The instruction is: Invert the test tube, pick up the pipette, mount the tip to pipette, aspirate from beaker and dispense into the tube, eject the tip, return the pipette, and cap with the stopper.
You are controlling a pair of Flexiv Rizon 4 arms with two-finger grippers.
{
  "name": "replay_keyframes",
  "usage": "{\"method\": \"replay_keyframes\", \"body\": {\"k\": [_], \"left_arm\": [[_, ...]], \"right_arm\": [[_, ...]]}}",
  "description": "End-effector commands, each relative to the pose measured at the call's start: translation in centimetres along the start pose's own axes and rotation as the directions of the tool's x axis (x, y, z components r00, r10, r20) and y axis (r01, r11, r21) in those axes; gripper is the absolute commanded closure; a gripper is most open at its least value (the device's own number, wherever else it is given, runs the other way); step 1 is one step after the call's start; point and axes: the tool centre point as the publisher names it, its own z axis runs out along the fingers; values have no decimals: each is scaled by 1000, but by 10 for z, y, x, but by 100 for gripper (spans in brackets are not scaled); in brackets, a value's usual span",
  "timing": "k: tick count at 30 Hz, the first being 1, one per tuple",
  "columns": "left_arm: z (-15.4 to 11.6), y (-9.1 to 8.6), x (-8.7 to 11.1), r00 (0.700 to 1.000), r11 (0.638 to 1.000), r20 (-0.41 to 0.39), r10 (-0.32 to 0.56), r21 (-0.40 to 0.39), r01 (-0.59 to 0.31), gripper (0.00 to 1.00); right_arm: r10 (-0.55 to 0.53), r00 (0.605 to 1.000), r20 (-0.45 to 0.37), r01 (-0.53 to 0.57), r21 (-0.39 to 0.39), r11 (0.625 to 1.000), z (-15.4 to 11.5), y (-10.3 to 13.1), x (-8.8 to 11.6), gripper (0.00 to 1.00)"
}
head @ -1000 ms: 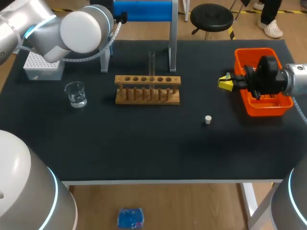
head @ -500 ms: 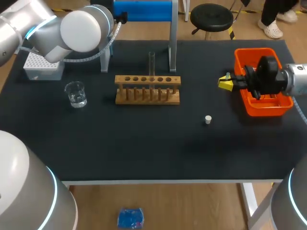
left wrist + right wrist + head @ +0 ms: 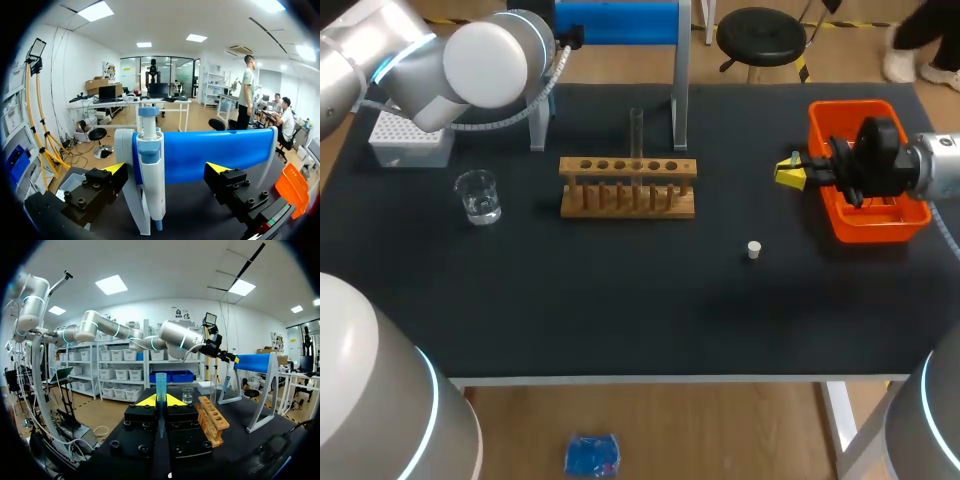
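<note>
- Pipette [image 3: 150, 170] hangs on the blue stand [image 3: 220, 150] at the far edge of the table. Its long axis is vertical, and it sits directly between the fingers of the left gripper [image 3: 166, 169].
- Left jaws are released. One yellow-tipped finger stands on each side of the pipette body with a gap at both, and the body sits off-centre, closer to one finger than the other.
- The fingers flank the body across its long axis, so the grasp seems to need only a straight squeeze. The nearer finger would probably touch first and could nudge the pipette on its hanger.
- The left arm is plainly the nearer one. The right gripper [image 3: 792, 172] hangs well apart from the stand, just beside the orange bin [image 3: 840, 118].
- Right jaws are clenched on a blue pipette tip [image 3: 160, 382]. Its wide open end projects past the fingertips, which looks ready for mounting.
- The test tube [image 3: 636, 128] stands upright in the wooden rack [image 3: 628, 187], mid-table between the two arms.
- The beaker [image 3: 477, 195] sits on the left arm's side, near the rack.
</note>
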Motion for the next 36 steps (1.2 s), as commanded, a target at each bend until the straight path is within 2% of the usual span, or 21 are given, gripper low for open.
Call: {"method": "replay_keyframes", "body": {"k": [1, 20, 24, 25, 26, 28, 29, 34, 36], "left_arm": [[2, -1, -2, 1000, 1000, -6, 0, -5, 0, 0], [4, -2, -4, 1000, 1000, 7, -1, 0, 1, 1], [4, -2, -4, 1000, 1000, 5, -1, 2, 1, 10], [5, -2, -3, 1000, 1000, 4, -1, 2, 1, 51], [5, -2, -2, 1000, 1000, 3, -1, 2, 1, 56], [6, -2, -1, 1000, 1000, 0, 0, 0, 0, 60], [6, -2, -1, 1000, 1000, 0, 0, 0, 0, 65], [6, -1, -1, 1000, 1000, 3, 0, -5, 0, 57], [7, -1, -1, 1000, 1000, 4, 1, -6, -1, 58]], "right_arm": [[0, 1000, -2, 0, 0, 1000, -1, 0, 0, 100], [0, 1000, -2, 0, 0, 1000, -1, 0, 0, 100], [0, 1000, -2, 0, 0, 1000, -1, 0, 0, 100], [0, 1000, -2, 0, 0, 1000, -1, 0, 0, 100], [0, 1000, -2, 0, 0, 1000, -1, 0, 0, 100], [0, 1000, -2, 0, 0, 1000, -1, 0, 0, 100], [0, 1000, -2, 0, 0, 1000, -1, 0, 0, 100], [0, 1000, -2, 0, 0, 1000, -1, 0, 0, 100], [0, 1000, -2, 0, 0, 1000, -1, 0, 0, 100]]}}
